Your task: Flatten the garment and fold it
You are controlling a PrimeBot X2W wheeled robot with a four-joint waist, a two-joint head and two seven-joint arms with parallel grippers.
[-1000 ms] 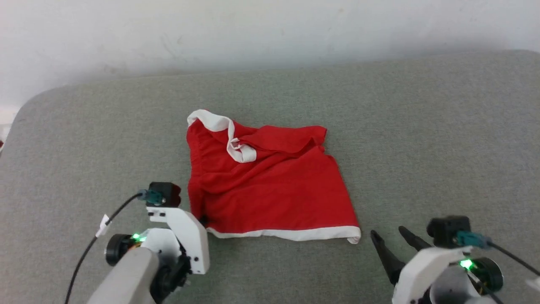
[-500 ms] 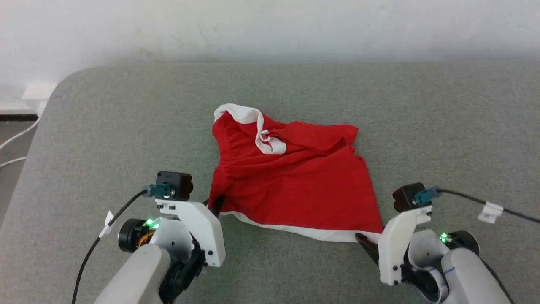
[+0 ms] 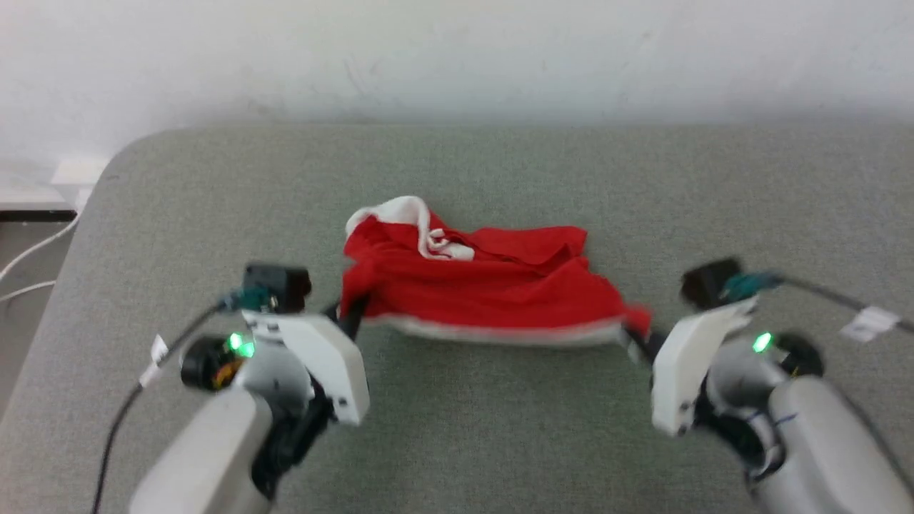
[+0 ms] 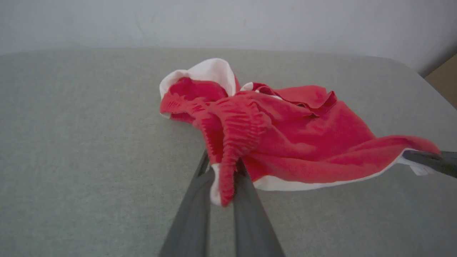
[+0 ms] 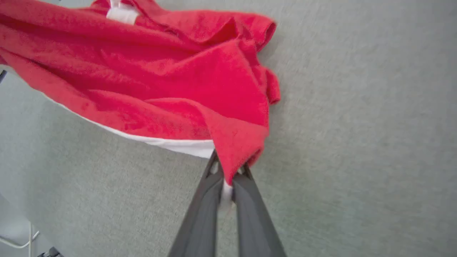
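The garment (image 3: 485, 285), red shorts with white bands, hangs stretched between my two grippers above the grey surface, its far part bunched. My left gripper (image 3: 350, 314) is shut on the near left corner; in the left wrist view the garment (image 4: 285, 132) is pinched between the dark fingers (image 4: 200, 200) of that gripper (image 4: 223, 178). My right gripper (image 3: 635, 332) is shut on the near right corner; the right wrist view shows the garment (image 5: 160, 82) draped from that gripper (image 5: 226, 175), white band at the fingers. The right gripper's fingertip (image 4: 428, 160) also shows at the left wrist view's right edge.
The grey padded surface (image 3: 500, 442) spreads wide around the cloth, with a rounded corner at the far left. A white wall (image 3: 457, 57) stands behind it. White cables (image 3: 28, 264) lie on the floor past the left edge.
My right gripper has come in from the lower right and shut on the near right corner. Both grippers have lifted the near white-banded edge off the surface. The camera has shifted.
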